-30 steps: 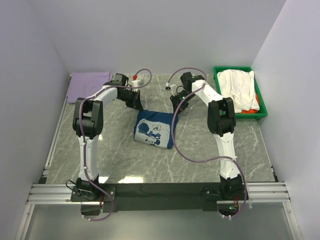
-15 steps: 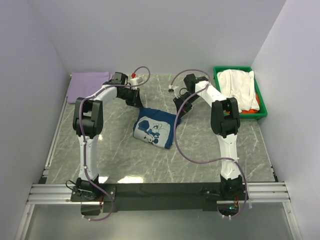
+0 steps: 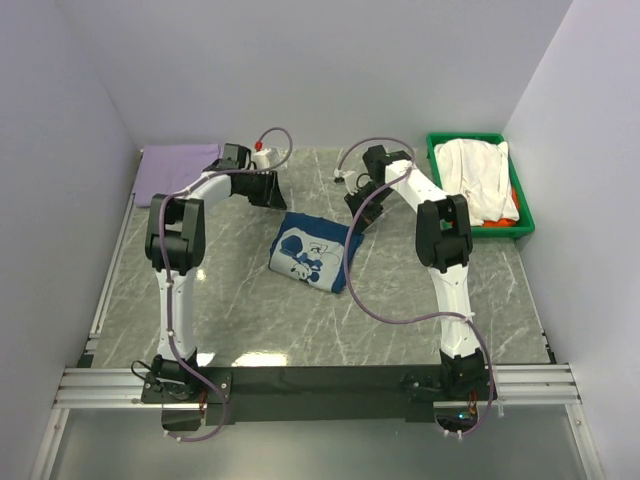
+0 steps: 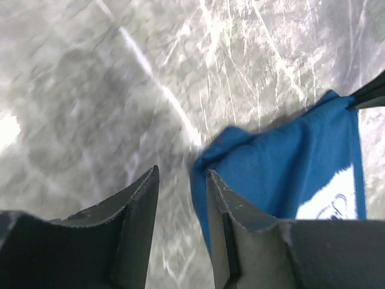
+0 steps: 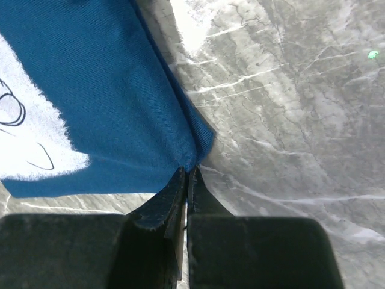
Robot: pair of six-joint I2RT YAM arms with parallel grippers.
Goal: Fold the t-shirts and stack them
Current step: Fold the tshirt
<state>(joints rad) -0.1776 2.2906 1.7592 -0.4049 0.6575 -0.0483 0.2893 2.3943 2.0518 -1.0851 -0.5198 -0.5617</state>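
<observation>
The navy blue t-shirt [image 3: 310,256], folded with its white print up, lies mid-table. It also shows in the left wrist view [image 4: 283,168] and the right wrist view [image 5: 108,90]. My right gripper [image 3: 359,214] [image 5: 187,170] is shut on the shirt's far right corner, low over the table. My left gripper [image 3: 272,190] [image 4: 180,174] is open and empty just beyond the shirt's far left corner, with bare table between its fingers. The pale lavender t-shirt [image 3: 178,170] lies folded at the back left. The white t-shirt [image 3: 478,175] and the orange-red one [image 3: 513,205] lie in the bin.
A green plastic bin [image 3: 470,137] stands at the back right against the wall. White walls close in the table on the left, back and right. Purple cables loop from both arms over the table. A metal rail runs along the near edge.
My left gripper has drawn back from the navy shirt's far left corner toward the back of the table. My right gripper has stayed on the far right corner, and the shirt has shifted slightly.
</observation>
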